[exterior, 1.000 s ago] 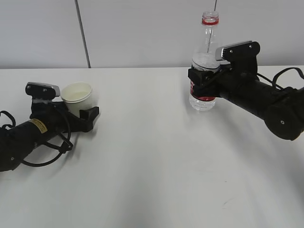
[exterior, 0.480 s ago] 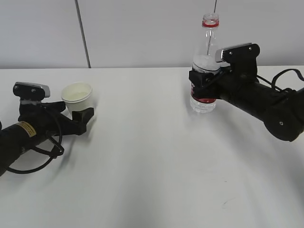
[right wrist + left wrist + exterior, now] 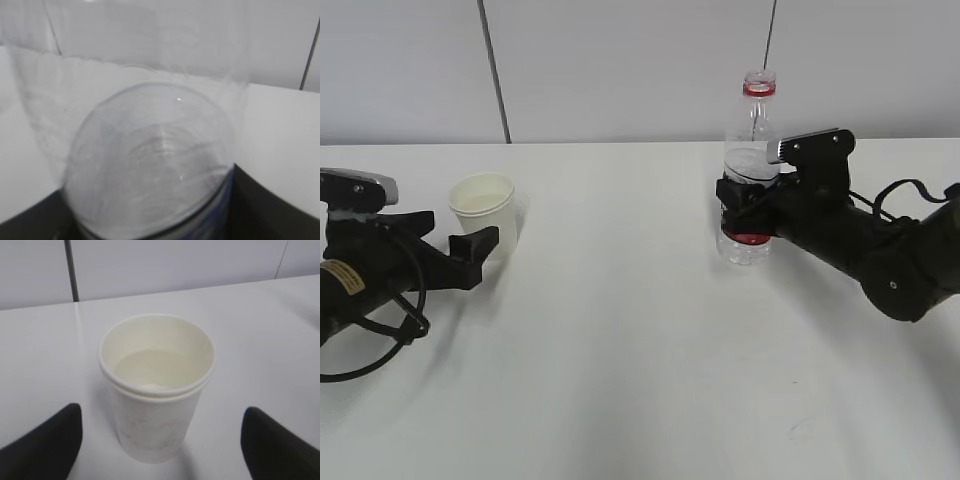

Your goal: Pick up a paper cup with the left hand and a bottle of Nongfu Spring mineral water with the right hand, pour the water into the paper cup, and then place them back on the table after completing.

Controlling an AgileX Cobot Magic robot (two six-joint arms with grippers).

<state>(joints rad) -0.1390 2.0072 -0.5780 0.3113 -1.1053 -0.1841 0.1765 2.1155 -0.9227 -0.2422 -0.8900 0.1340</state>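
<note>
The white paper cup (image 3: 483, 212) stands upright on the plain white matte table (image 3: 620, 350) at the left of the exterior view, with clear water (image 3: 159, 369) filling its lower part in the left wrist view. The left hand, a black arm with a yellow sticker and a two-finger gripper (image 3: 460, 243), lies low at the far left edge of the frame; its 2 fingers are spread apart, 1 at each lower corner of the left wrist view, and neither touches the cup between them. At the upper right of the exterior view, the clear plastic bottle with a red neck ring and red label (image 3: 750, 170) stands upright, uncapped, its base on or just above the table. The right hand, a black arm with a silver-grey block and a two-finger gripper (image 3: 745, 205), has its jaws clamped around the bottle at label height. In the right wrist view the bottle's transparent wall fills nearly the whole frame.
</note>
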